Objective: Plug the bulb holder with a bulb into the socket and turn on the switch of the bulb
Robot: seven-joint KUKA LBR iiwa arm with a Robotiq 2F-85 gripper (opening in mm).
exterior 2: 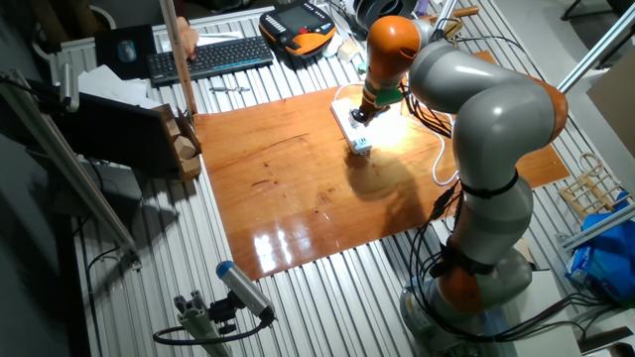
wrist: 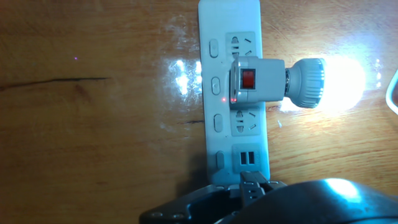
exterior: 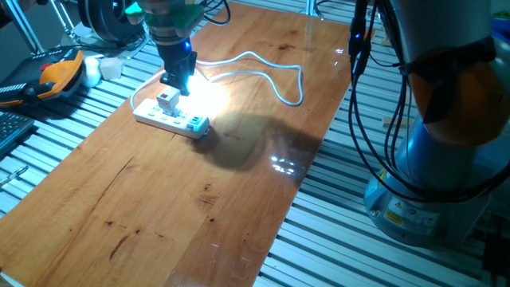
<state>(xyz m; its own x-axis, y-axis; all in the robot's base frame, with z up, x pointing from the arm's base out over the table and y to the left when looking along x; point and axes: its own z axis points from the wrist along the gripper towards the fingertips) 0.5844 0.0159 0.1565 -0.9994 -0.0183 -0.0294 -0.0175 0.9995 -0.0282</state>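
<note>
Wooden tabletop (exterior: 183,199) sits on a slatted metal bench. Off its far edge: a keyboard (exterior 2: 210,58), an orange-and-black teach pendant (exterior 2: 298,28), and a small white cup (exterior: 111,68). A white cable (exterior: 271,73) loops across the wood behind the socket (exterior: 171,117). The bulb holder lies between the gripper (exterior: 177,80) and the strip.

Socket lies flat near the table's far side; in the hand view its long axis runs top to bottom, with a row of outlets and small oval buttons.

Bulb holder (wrist: 256,79) is seated in a middle outlet. Its axis runs crosswise to the strip, with the bulb (wrist: 339,84) pointing right in the hand view, lit and glaring white. The red switch (wrist: 248,79) faces up.

Gripper hangs just above the holder, apart from it and holding nothing; its fingers are fully shut.
</note>
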